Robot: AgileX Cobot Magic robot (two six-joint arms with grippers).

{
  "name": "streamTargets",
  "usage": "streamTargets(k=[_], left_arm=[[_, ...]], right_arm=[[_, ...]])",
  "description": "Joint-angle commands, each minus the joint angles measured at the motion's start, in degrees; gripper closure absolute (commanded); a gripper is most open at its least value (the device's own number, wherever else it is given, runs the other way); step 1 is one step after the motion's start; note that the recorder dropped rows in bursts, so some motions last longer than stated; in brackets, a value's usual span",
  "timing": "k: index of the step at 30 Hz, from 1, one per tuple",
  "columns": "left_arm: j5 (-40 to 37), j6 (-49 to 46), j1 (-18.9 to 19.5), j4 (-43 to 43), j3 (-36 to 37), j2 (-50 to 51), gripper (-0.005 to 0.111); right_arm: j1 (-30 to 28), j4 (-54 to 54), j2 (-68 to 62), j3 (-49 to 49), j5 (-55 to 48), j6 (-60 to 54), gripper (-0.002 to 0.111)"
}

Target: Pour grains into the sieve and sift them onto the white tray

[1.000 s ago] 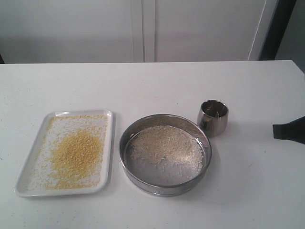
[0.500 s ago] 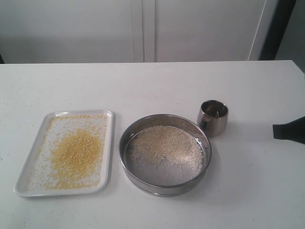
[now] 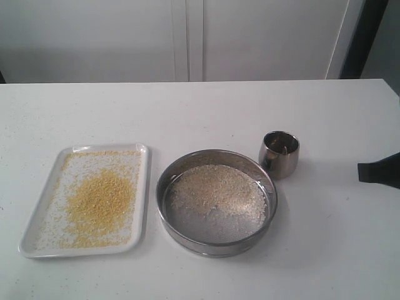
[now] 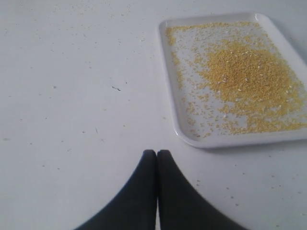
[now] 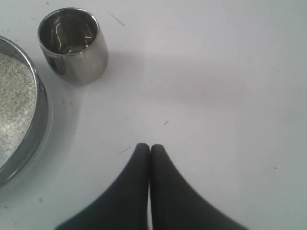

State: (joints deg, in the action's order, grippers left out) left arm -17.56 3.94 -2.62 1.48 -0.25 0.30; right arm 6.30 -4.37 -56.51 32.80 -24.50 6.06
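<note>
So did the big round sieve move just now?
No. The sieve sits in the same spot, between the white tray and the steel cup, as before.

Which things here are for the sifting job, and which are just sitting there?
For the job: flat white plastic tray; wide round steel sieve; fine golden-yellow grains on the tray; pale coarse grains in the sieve.
Just sitting there: small shiny steel cup, looking empty, beside the sieve.

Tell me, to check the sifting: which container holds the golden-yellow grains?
The flat rectangular white plastic tray; the wide round steel sieve holds only paler beige grains, and the small steel cup looks empty.
</note>
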Motion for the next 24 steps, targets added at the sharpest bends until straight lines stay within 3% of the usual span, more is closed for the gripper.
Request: streamTargets(k=[1,24], left_arm=[[2.24,-2.55,0.30,2.32,0.25,-0.30,0.107],[2.97,-3.10,0.30,2.54,0.25,-0.30,0.107]], right_arm=[[0.14,-0.14,0.35,-0.26,0.39,0.15,0.108],[0.14,-0.14,0.35,-0.26,0.39,0.15,0.108]])
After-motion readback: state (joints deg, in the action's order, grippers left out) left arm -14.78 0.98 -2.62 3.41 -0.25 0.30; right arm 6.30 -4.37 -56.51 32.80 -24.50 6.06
